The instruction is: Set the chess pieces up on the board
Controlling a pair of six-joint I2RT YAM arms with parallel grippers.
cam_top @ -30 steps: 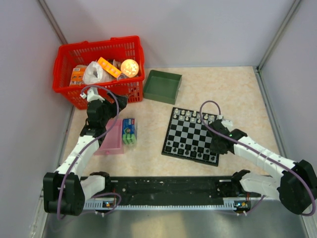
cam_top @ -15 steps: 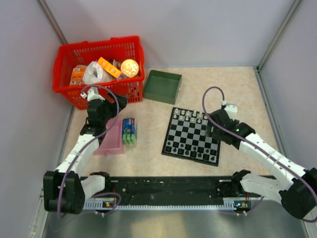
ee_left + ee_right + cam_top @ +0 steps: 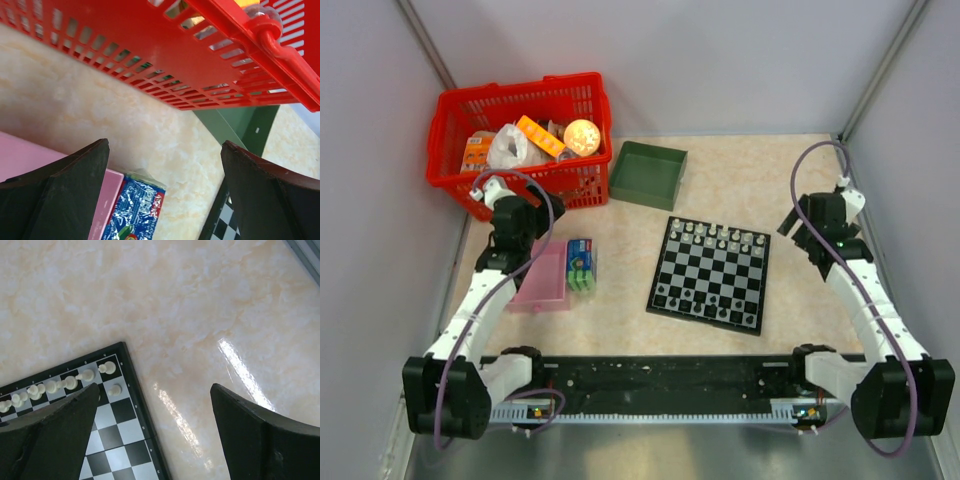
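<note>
The right claw (image 3: 154,390) is wide open and empty, and it has pulled back from over the board (image 3: 710,275) to the right edge of the table (image 3: 790,170), so I think it just put a piece down. The board lies in the middle of the table, with white chess pieces (image 3: 70,382) lined along its far side and dark ones along its near side. The left claw (image 3: 165,145) is open and empty too, by the red basket (image 3: 150,45) at the far left corner, almost where it was before.

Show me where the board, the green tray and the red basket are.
board (image 3: 710,277): top external view, bare middle squares.
green tray (image 3: 649,168): top external view, inner floor.
red basket (image 3: 582,183): top external view, front wall.
</note>
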